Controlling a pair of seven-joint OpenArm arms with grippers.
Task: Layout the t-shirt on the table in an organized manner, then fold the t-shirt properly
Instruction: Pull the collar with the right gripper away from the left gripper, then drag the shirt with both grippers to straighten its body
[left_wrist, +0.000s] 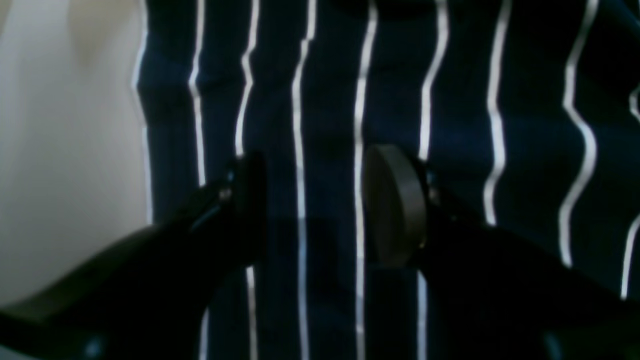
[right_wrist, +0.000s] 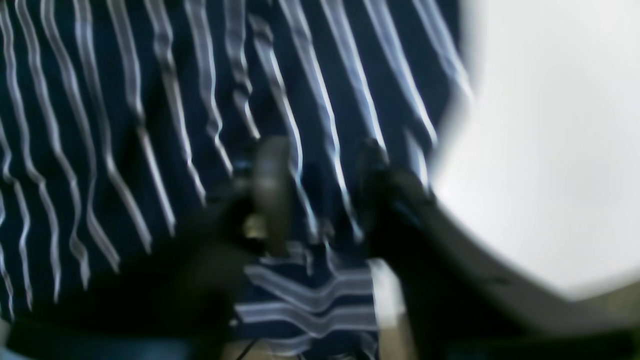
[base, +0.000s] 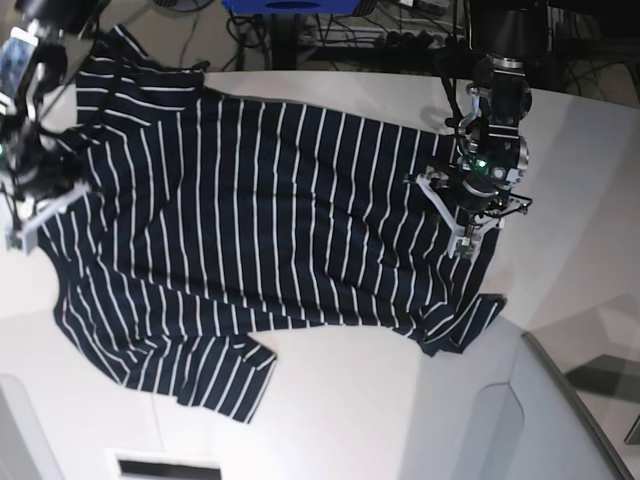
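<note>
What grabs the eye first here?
A dark navy t-shirt with thin white stripes sprawls across the white table, one sleeve rumpled at the near edge. A black arm stands over each end of it, the left end effector poised above the cloth with its jaws apart.

My left end effector (left_wrist: 312, 205) points down with its jaws parted, a clear gap between the two pads. My right end effector (right_wrist: 320, 190) also shows a gap between its blurred fingers, and both arms reach in from opposite sides
</note>
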